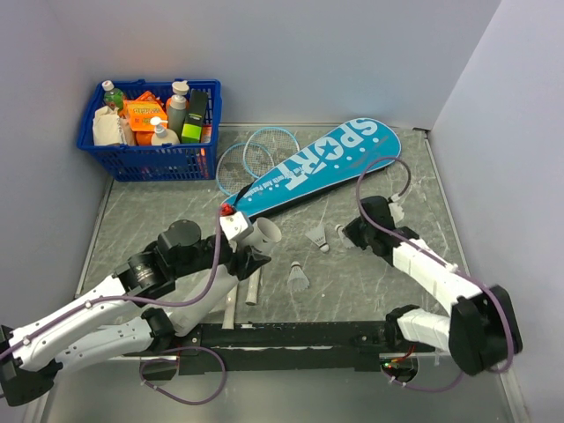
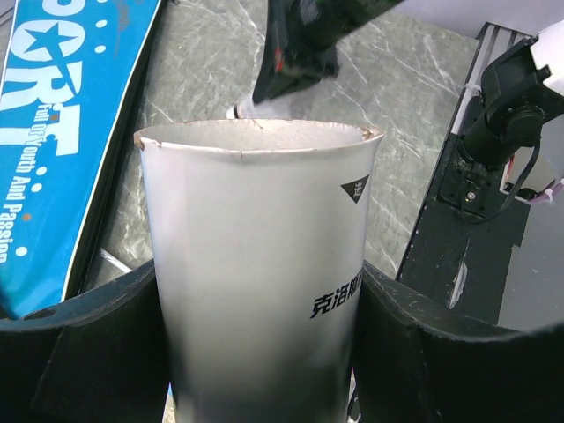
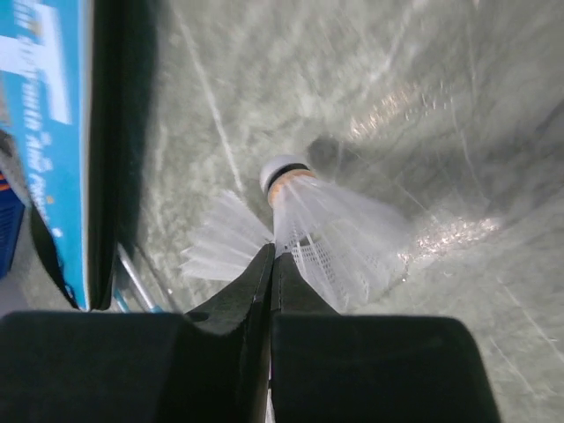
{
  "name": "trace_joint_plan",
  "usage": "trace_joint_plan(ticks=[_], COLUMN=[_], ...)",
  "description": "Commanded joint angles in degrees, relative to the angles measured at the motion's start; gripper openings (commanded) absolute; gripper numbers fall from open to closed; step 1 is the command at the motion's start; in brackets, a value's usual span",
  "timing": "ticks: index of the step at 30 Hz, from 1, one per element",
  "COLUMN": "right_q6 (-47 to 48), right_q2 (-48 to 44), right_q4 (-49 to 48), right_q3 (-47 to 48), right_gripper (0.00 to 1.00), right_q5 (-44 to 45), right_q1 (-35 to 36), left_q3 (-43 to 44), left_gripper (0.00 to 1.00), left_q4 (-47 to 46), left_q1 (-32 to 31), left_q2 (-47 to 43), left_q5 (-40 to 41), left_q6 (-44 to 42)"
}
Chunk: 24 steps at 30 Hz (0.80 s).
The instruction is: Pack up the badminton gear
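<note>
You are looking at a robot test lab, not a home or a shop. Plain grey walls (image 1: 264, 53) are boxing in a small stone-grey table (image 1: 132, 211) on three sides. Two robot arms, the left arm (image 1: 88, 317) and the right arm (image 1: 432, 269), are sitting on a black rail (image 1: 300, 335) along the bottom of the frame. Purple cables (image 1: 358, 192) are looping over them. A blue basket (image 1: 150, 160) of bottles is standing at the upper left.

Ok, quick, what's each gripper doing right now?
Left gripper: jaws closed on the white shuttlecock tube.
Right gripper: jaws shut at the shuttlecock; cannot tell whether a feather is pinched.
</note>
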State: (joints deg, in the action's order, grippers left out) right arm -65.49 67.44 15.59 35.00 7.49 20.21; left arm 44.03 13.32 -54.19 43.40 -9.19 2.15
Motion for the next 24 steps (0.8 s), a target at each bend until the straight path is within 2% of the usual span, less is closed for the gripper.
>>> trace_joint_plan(ticks=[1,4,8,12,15,17,21,24], right_q6=[7.73,18.51,30.14,40.59,45.17,47.03,50.28,51.25], right_q2=[-8.79,-13.37,-15.85,-14.98,-14.79,-16.62,-19.54,-21.82], right_q4=[8.02,11.63,16.65,19.2,21.49,21.93,23.25,26.15], right_q3=[6.73,11.13,18.07,23.79,25.46,25.12,24.58,25.81], right_gripper=[0.0,0.0,0.0,0.0,0.0,0.0,0.0,0.0], right_q5=[5.52,5.26,-0.09,-16.05,-26.86,-30.32,-43.14,-43.17], right_q1=[-0.78,-0.87,-0.87,-0.96,-0.61,-0.35,0.71,3.08], left_q3=[-0.09,0.26,0.79,1.32,0.97,0.1,-0.7,-0.79], left_gripper=[0.01,0.01,0.01,0.01,0.01,0.01,0.01,0.01], left_q4=[1.09,2.14,3.38,4.43,4.26,3.73,3.99,4.52], left_q1=[-0.12,-0.12,-0.12,-0.38,-1.18,-1.87,-3.46,-4.25], left_q2=[1.16,2.91,5.64,9.76,10.31,9.87,9.69,10.48], left_q5=[-1.36,-3.11,-6.97,-11.37,-10.76,-11.29,-11.73,-12.6], left_q6=[3.39,2.25,0.49,-1.45,-3.91,-4.44,-5.58,-6.02])
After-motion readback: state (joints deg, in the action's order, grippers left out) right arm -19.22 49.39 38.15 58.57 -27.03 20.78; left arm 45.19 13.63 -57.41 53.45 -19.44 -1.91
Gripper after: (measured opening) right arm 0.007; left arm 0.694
